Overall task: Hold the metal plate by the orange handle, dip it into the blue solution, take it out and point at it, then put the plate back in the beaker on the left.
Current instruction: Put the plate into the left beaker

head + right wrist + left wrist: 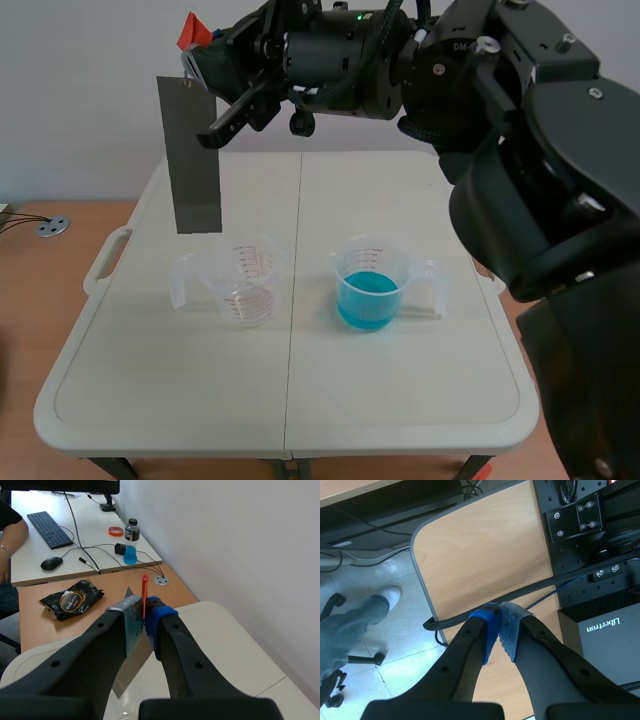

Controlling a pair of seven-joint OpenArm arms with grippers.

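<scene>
Metal plate [195,155] hangs vertical, high in the air, its lower edge above the empty left beaker [245,285] and clear of the rim. The right tool [144,620] pinches only the orange handle [190,30], likely to keep the pads off the metal. The blue solution [368,298] sits in its beaker alongside on the surface [150,380]. Left tool [499,625] is closed on nothing and aimed down at the wooden desk.

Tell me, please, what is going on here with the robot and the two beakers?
The right gripper is shut on the orange handle, and the metal plate hangs from it in the air above the empty beaker on the left. The beaker of blue solution stands beside that one. The left gripper is shut on nothing, off to the side over a wooden desk.
</scene>
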